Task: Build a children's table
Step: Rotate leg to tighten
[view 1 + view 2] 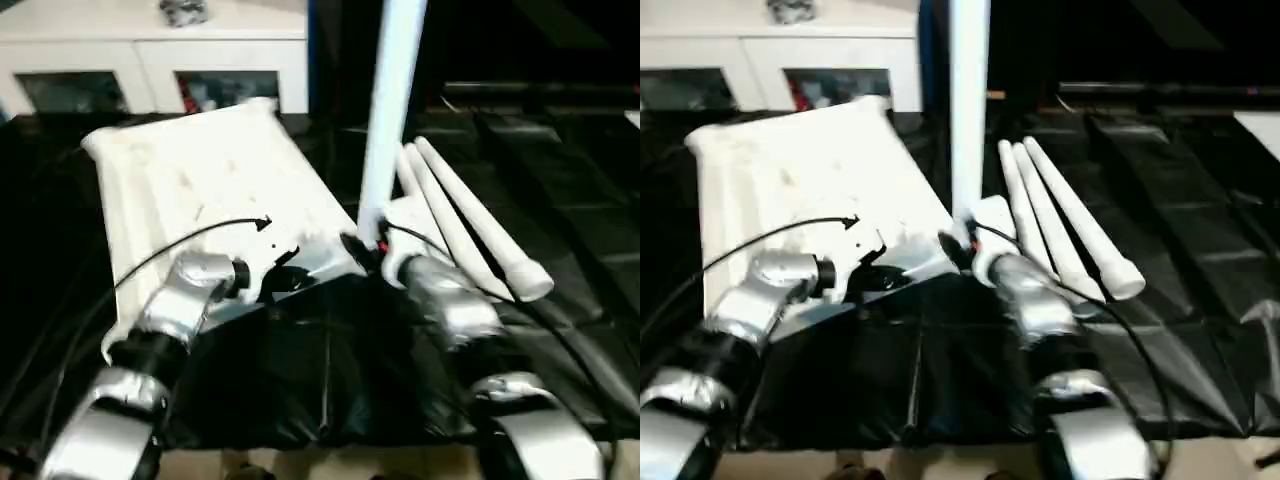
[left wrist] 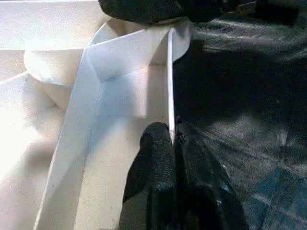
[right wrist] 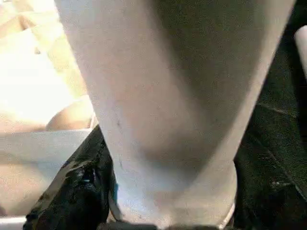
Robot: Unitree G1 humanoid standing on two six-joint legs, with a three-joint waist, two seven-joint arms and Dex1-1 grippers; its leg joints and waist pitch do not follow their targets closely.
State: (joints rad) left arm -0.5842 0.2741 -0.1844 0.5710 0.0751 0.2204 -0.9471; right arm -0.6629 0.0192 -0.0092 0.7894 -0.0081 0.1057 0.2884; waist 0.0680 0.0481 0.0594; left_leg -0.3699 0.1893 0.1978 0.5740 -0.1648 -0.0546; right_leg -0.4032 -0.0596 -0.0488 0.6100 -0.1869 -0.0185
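The children's table lies in parts on black sheeting. Its white tabletop (image 1: pixel 200 170) rests underside up. One white leg (image 1: pixel 390 100) stands upright in the tabletop's near right corner socket. My right gripper (image 1: pixel 365 245) is shut on the base of that leg (image 3: pixel 172 96), with one black finger (image 3: pixel 76 191) pressed to its side. My left gripper (image 1: pixel 270 275) is at the tabletop's near edge, and its fingers (image 2: pixel 158 158) are shut on the thin white rim (image 2: pixel 170 72). Three more legs (image 1: pixel 1060 225) lie side by side to the right of the tabletop.
A white cabinet with glass doors (image 1: pixel 150 60) stands behind the tabletop. Black sheeting (image 1: pixel 330 370) covers the surface to the front edge, and more of it stretches to the right past the loose legs. A thin black cable (image 1: pixel 170 250) arcs over my left forearm.
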